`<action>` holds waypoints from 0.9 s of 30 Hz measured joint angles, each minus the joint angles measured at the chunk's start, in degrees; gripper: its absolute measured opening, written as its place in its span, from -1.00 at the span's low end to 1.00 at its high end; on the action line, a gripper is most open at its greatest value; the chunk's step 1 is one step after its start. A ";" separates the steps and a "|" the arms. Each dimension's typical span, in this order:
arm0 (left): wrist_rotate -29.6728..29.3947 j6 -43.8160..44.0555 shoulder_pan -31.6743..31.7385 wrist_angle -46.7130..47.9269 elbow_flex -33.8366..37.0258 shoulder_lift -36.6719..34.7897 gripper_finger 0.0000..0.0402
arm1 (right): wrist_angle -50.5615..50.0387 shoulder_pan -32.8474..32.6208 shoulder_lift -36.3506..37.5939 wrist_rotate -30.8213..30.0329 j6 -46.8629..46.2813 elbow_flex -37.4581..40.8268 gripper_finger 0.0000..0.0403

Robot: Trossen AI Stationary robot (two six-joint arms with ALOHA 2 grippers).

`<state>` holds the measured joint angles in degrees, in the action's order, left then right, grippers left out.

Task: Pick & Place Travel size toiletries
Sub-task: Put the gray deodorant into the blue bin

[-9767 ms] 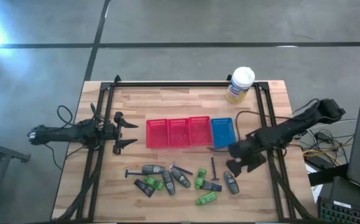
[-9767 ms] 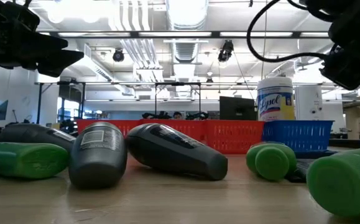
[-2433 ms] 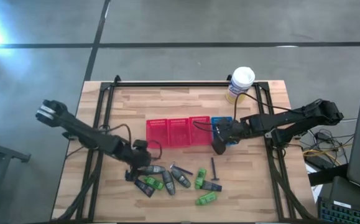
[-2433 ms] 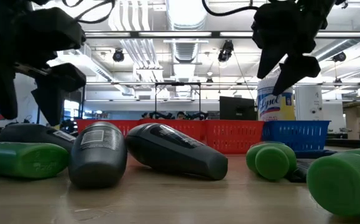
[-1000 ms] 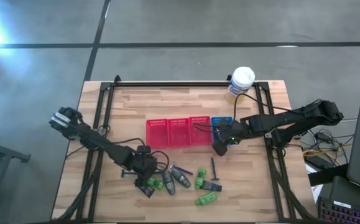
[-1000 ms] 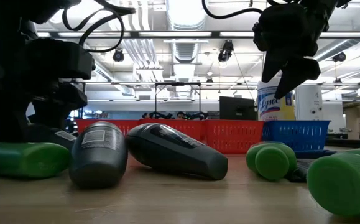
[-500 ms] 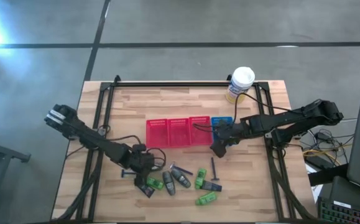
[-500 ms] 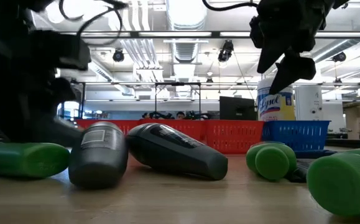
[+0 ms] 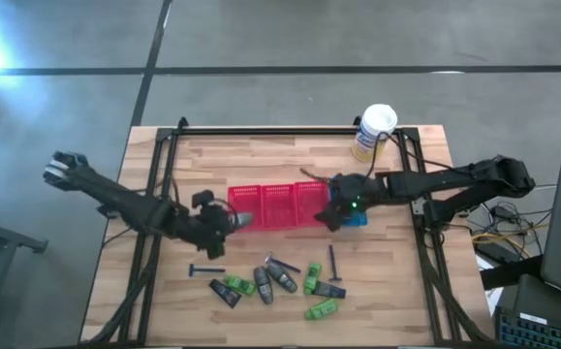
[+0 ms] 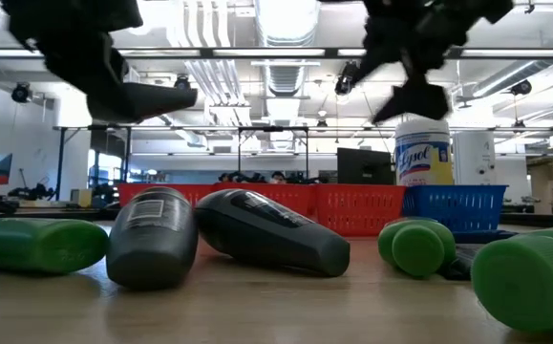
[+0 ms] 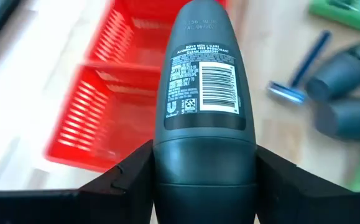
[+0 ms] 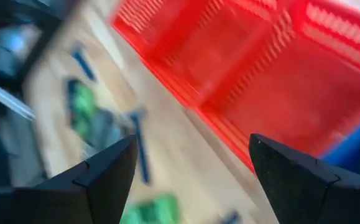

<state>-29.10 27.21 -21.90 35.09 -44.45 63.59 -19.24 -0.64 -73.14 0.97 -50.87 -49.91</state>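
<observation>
Left gripper [image 11: 204, 186]: clamped on a grey oval mini bottle [image 11: 203, 81], one dark finger on each flank of its smooth rounded body; raised off the table.
Held bottle: matte dark grey, domed end pointing away from the wrist, white printed label with barcode facing the wrist camera; in the high view [image 9: 241, 221] at the near-left corner of the red mesh baskets [image 9: 277, 206], just ahead of the fingers.
Right gripper [image 9: 327, 219]: fingers apart with nothing between them, hanging over the seam where the red baskets meet the blue mesh basket [image 9: 353, 215].
Red baskets: three boxy plastic compartments in a row, slatted mesh walls; directly ahead of the left gripper, just beyond the held bottle.
Blue basket: same slatted make, touching the red row's end, partly covered by the right arm.
Toiletries left on the table: loose cluster on the pale wood-plank table [image 9: 154, 320], on the near side of both grippers and below them.
Grey bottles [image 10: 152, 250]: two smooth ovals lying on their sides, touching.
Green mini tubes [image 10: 37, 247]: glossy bright green cylinders, lying flat.
Razors [image 9: 332, 260]: thin dark sticks; another blue-handled one [image 9: 203, 269] lies nearest the left gripper.
Small black tube [image 9: 224, 294]: flat, at the cluster's left end.
White-and-yellow canister [image 9: 373, 133]: upright cylinder at the far table edge, well beyond the right gripper.
</observation>
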 joint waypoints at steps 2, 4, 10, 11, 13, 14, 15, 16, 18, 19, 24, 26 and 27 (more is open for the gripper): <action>-0.02 -2.16 2.52 -0.01 -0.96 -0.53 0.04 | 4.59 1.61 -0.02 2.64 -0.55 -0.03 0.54; 0.30 -6.52 4.80 -0.20 -2.82 -0.58 0.04 | 8.30 2.87 -0.02 3.91 -2.04 -0.10 0.57; 1.26 -22.46 11.78 -0.71 -9.64 3.09 0.04 | 12.75 5.20 -0.09 3.98 -3.86 -0.54 0.66; 1.67 -24.65 13.08 -0.96 -10.63 4.00 0.04 | 12.80 5.45 -0.09 4.01 -4.43 -0.59 0.67; 3.19 -28.17 15.51 -1.06 -12.63 6.19 0.04 | 12.76 5.75 -0.11 3.96 -4.90 -0.59 0.70; 4.10 -29.74 16.54 -1.23 -13.32 7.32 0.04 | 12.67 5.81 -0.11 3.78 -5.18 -0.59 0.71; 5.09 -31.42 17.50 -1.75 -13.96 8.58 0.04 | 12.69 5.83 -0.11 3.73 -5.31 -0.59 0.73; 5.83 -33.12 18.32 -2.83 -14.52 9.77 0.04 | 12.74 5.83 -0.11 3.59 -5.27 -0.59 0.74; 6.86 -36.54 19.64 -6.06 -15.68 12.16 0.04 | 12.74 5.81 -0.11 3.33 -5.27 -0.59 0.76; 7.50 -38.01 20.25 -7.84 -16.31 13.33 0.04 | 12.74 5.80 -0.11 2.97 -5.28 -0.59 0.77; 10.17 -41.65 22.51 -11.35 -20.17 19.37 0.04 | 12.68 5.79 -0.11 1.67 -5.22 -0.87 0.79; 10.56 -42.58 22.98 -11.28 -21.69 21.42 0.04 | 12.79 5.79 -0.11 1.59 -5.19 -1.10 0.78; 10.69 -43.04 23.17 -11.37 -22.40 22.25 0.04 | 12.78 5.79 -0.11 1.57 -5.14 -1.14 0.77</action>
<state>-18.41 -15.83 1.27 23.72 -66.85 85.85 -6.46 5.15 -73.25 2.54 -56.01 -51.05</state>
